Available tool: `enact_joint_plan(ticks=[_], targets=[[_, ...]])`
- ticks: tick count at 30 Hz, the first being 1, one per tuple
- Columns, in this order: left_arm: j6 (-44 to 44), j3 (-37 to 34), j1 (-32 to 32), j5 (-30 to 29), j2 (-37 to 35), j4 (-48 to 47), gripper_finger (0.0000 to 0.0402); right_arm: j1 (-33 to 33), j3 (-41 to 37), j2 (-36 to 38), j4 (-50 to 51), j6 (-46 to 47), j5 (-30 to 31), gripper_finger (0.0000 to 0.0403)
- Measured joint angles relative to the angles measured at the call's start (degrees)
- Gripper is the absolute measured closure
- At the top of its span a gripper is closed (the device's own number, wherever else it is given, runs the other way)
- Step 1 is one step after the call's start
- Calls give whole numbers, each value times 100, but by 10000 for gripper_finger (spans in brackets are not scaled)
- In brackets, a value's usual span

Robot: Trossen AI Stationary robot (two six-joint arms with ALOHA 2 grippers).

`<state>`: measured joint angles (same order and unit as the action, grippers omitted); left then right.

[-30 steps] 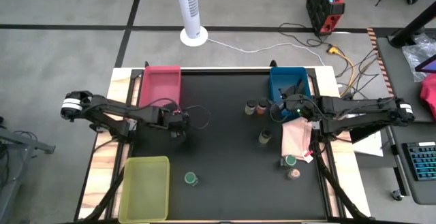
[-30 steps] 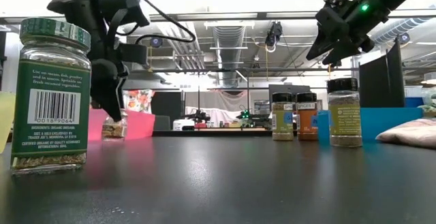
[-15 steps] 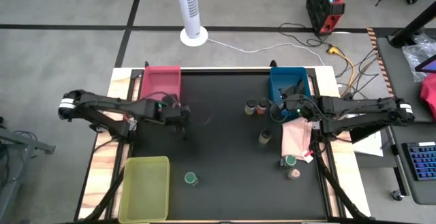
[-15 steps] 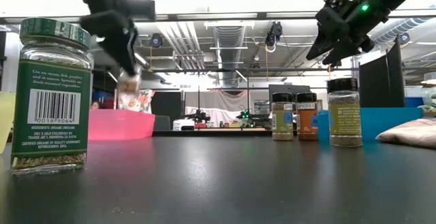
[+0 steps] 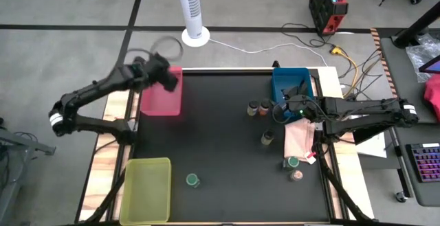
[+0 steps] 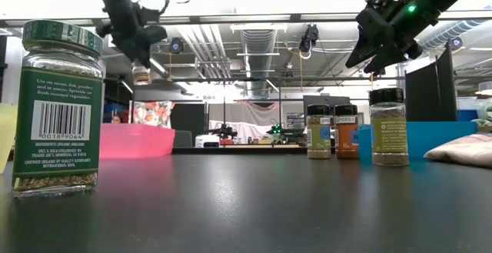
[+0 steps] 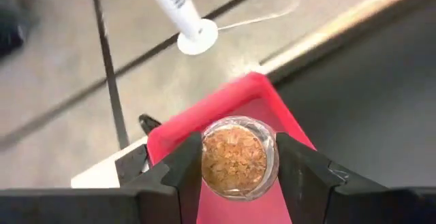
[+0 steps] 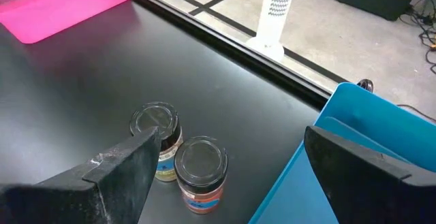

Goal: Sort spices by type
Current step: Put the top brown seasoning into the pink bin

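Observation:
My left gripper [image 5: 168, 80] is shut on a small glass spice jar [image 7: 238, 157] with orange-brown contents, held high over the far part of the red tray [image 5: 159, 95]. It also shows in the low view [image 6: 141, 74]. My right gripper [image 8: 225, 149] is open and empty, hovering above two dark-capped jars [image 8: 158, 137] [image 8: 199, 169] that stand beside the blue tray [image 5: 291, 85]. A third jar [image 5: 268, 138] stands by the pink cloth [image 5: 300, 138]. A green-lidded jar [image 5: 193, 180] stands near the front. Another green-lidded jar [image 5: 293, 162] and a pinkish-topped jar [image 5: 297, 176] stand front right. My left gripper pinches the jar's round side wall [image 7: 204, 163] between its two fingers [image 7: 293, 169], one on each side. One round end of the jar, showing the spice, faces the wrist camera. The jar is lifted clear, above the red tray.
A yellow-green tray [image 5: 146, 190] sits at the front left. The middle of the black table top [image 5: 220, 143] is bare. A white tower fan [image 5: 192, 9] stands on the floor beyond the far edge, and cables lie beyond the far right.
My left gripper, shut on the jar, has lifted it off the table at left centre. It has carried the jar up and toward the far left edge, so it now hangs over the red tray. My right arm has kept still.

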<state>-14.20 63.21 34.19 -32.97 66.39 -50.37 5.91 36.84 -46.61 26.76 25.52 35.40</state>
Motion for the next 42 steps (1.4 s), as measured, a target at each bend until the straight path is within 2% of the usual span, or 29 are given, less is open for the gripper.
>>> enact_joint_plan(ticks=[4,6,15,25,30,42], targets=[[158,-250,963,904,179,514,262,0,0,0,0,0,0,49],[198,-367,1173,1048,302,638,262,0,-4,0,-2,0,0,49],[69,-691,1271,679,707,826,262,0,-27,0,0,0,0,49],[-177,-904,1273,624,956,1074,262,0,-52,0,0,0,2,49],[-178,-977,1276,218,1115,1035,262,0,-55,0,0,0,4,49],[-20,-978,1282,240,1697,1062,262,0,-76,0,0,0,13,48]])
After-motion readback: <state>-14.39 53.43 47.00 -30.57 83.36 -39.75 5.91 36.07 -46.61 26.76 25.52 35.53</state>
